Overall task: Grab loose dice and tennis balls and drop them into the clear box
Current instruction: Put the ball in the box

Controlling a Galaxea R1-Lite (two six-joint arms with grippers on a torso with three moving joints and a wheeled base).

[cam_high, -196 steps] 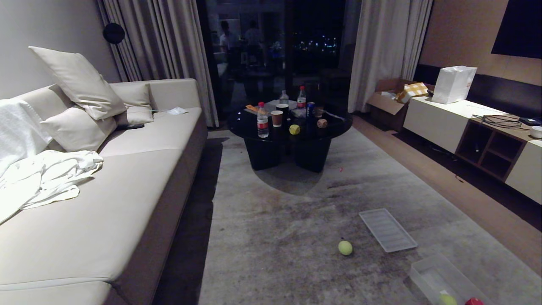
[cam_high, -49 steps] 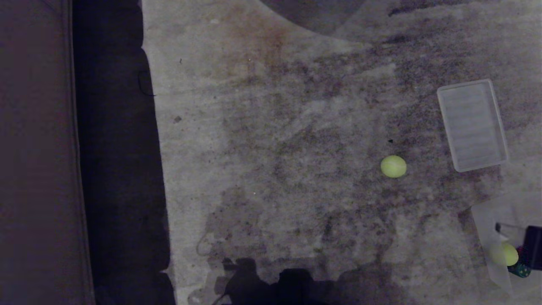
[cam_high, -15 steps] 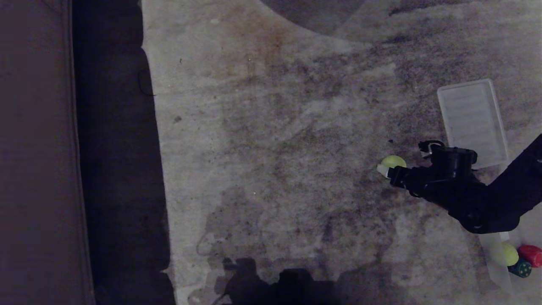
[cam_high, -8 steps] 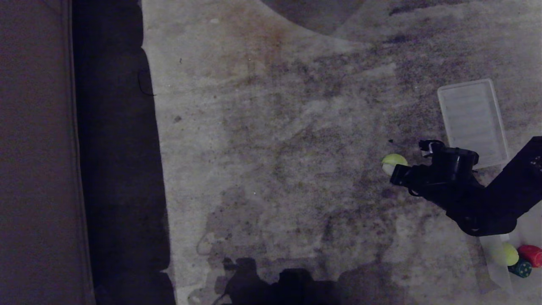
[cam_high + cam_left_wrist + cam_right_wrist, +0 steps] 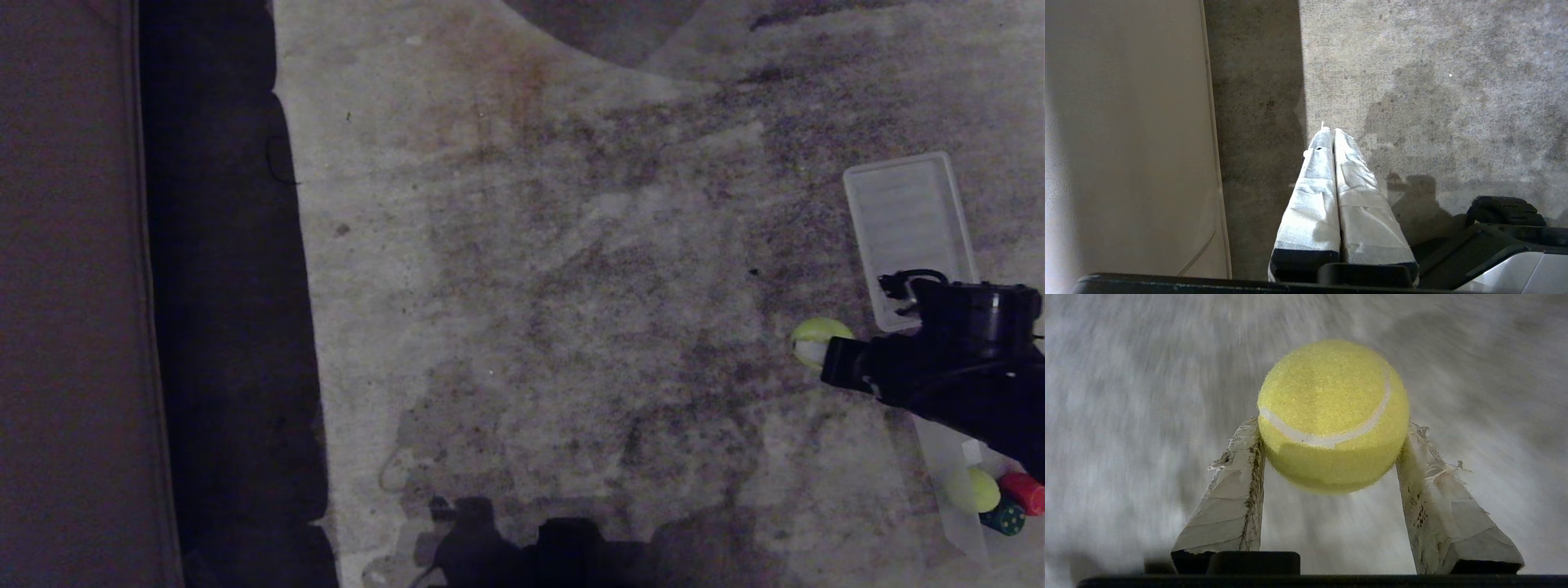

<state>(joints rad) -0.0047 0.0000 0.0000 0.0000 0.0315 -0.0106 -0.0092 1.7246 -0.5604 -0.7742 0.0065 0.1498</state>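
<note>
A yellow-green tennis ball (image 5: 1333, 412) sits clamped between the two taped fingers of my right gripper (image 5: 1333, 430), lifted off the rug. In the head view that tennis ball (image 5: 816, 336) shows at the tip of the right gripper (image 5: 819, 347), near the right edge. The clear box (image 5: 939, 445) lies at the lower right, partly hidden by the arm; it holds another tennis ball (image 5: 972, 490), a red die (image 5: 1024, 492) and a green die (image 5: 1004, 516). My left gripper (image 5: 1331, 131) is shut on nothing, parked over the rug beside the sofa.
A flat ribbed clear lid (image 5: 908, 229) lies on the rug just beyond the right arm. The sofa's side (image 5: 73, 327) and its dark shadow run along the left. Grey mottled rug (image 5: 531, 286) fills the middle.
My right gripper has closed on the tennis ball, lifted it off the rug and carried it to the right and nearer, toward the clear box. The left arm has shifted sideways at the same height.
</note>
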